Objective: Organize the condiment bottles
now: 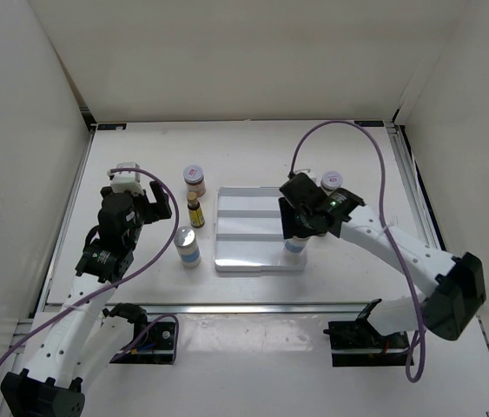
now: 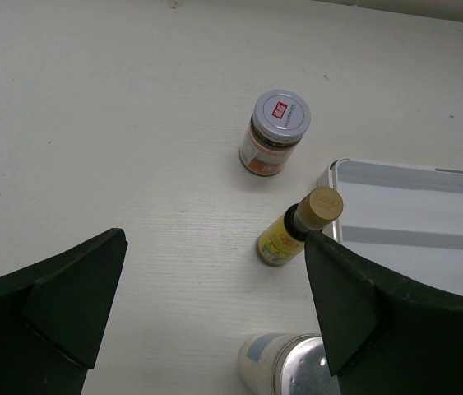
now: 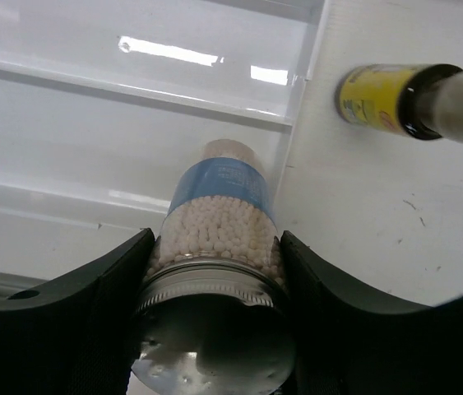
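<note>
My right gripper [image 1: 299, 224] is shut on a silver-capped bottle [image 3: 219, 222] with a blue label and white beads, held upright at the near right corner of the white ridged tray [image 1: 248, 228]. An amber yellow-label bottle [image 3: 395, 100] lies just right of the tray in the right wrist view. A pinkish-lid jar [image 1: 332, 182] stands behind the right gripper. My left gripper [image 1: 154, 206] is open and empty, left of a second jar [image 1: 194, 177], a second amber bottle [image 1: 195, 210] and a second silver-capped bottle [image 1: 188, 246].
In the left wrist view the jar [image 2: 275, 132], amber bottle [image 2: 297, 234] and silver-capped bottle [image 2: 289, 370] stand in a line beside the tray's left edge [image 2: 354, 169]. White walls enclose the table. A metal rail runs along the near edge.
</note>
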Motion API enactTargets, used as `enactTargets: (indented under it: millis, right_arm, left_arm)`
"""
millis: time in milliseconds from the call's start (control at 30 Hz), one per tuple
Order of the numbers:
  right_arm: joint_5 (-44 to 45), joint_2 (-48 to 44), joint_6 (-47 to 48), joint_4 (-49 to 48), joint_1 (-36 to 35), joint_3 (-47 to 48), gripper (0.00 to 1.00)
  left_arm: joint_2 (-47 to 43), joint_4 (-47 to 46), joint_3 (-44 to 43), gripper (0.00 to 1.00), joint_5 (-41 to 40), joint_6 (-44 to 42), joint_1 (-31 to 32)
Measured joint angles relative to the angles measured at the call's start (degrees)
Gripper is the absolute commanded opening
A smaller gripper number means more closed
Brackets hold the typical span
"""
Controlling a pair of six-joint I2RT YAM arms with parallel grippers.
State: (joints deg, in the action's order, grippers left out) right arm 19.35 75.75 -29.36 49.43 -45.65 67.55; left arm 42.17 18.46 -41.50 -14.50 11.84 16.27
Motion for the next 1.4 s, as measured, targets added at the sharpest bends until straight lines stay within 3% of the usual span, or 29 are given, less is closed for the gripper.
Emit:
enactTargets:
  millis: [67,133,367,400,433,633,867,1100,1400]
  right_arm:
    - [0.0,2.6,0.0,-1.7,-0.3,-0.5,0.03]
    - [0.0,4.6,0.0,-3.1,-0.3,-1.2,0.15]
    - [-0.2,6.9,-0.2,-4.9,-0.2,-2.8,0.79]
    - [-0.2,6.9,-0.3,-4.9,-0.2,-2.8,0.97]
    - [-0.1,6.8,-0.5,-4.9,-0.2,-2.7,1.00]
    - [2.8,4.6,0.3,-2.6,-0.2,1.1,1.00]
    - [6.6,-4.3,3.4,-1.9,-0.2,9.8,1.00]
    - [7.5,-8.6,5.8,-2.1,-0.2,11.5,1.00]
    - [7.5,-9.5,6.2,-2.0,-0.2,8.4,1.00]
  left_arm:
    - [0.0,0.0,0.0,1.00,0.0,0.0,0.0]
    - [0.0,0.0,0.0,1.00,0.3,0.0,0.0]
    - [0.0,0.7,0.0,1.00,1.7,1.2,0.0]
    - [0.0,1.0,0.0,1.00,1.9,1.7,0.0]
    - [-0.1,1.7,-0.1,1.00,2.3,2.2,0.0]
    - [-0.7,7.2,-3.0,1.00,8.5,5.1,0.0]
    - [0.5,10.3,-3.5,1.00,13.9,7.7,1.5]
    - [2.2,12.2,-1.0,1.00,12.5,11.0,8.9]
    - [6.6,12.3,-1.0,1.00,9.8,11.4,13.5]
